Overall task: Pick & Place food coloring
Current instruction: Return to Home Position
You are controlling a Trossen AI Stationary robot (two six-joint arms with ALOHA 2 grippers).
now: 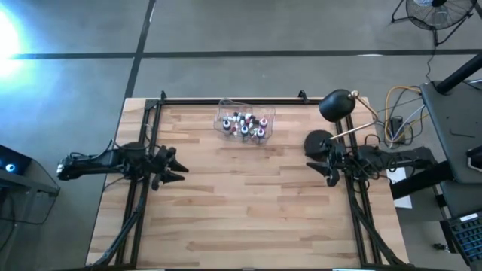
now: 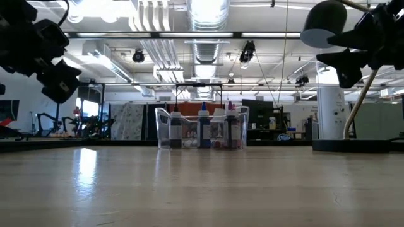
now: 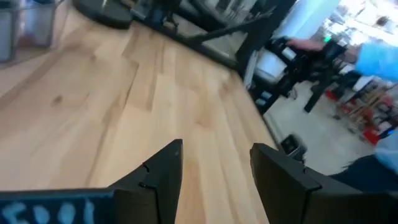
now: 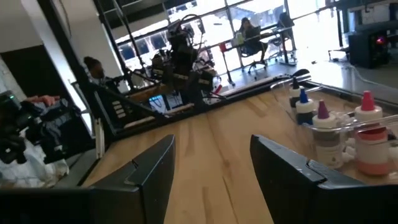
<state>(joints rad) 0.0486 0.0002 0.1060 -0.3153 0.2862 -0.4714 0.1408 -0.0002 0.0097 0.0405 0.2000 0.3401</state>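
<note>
The food coloring bottles (image 1: 245, 124) stand together inside a clear plastic box (image 1: 226, 114) at the far middle of the wooden table; in the low view their caps (image 2: 203, 108) poke above the box (image 2: 163, 129). In the right wrist view the bottles (image 4: 367, 140) show red, blue and purple caps. My left gripper (image 1: 179, 167) hovers open above the table's left side, far from the box. My right gripper (image 1: 325, 166) hovers open above the right side. Neither has anything between its fingers (image 3: 168, 168) (image 4: 155, 165).
A black desk lamp (image 1: 337, 105) stands on its round base (image 1: 319, 141) at the far right, close to my right gripper. Black rails (image 1: 143, 135) run along the table's left, right and far sides. Bare wood (image 1: 248, 203) spreads across the middle and near side.
</note>
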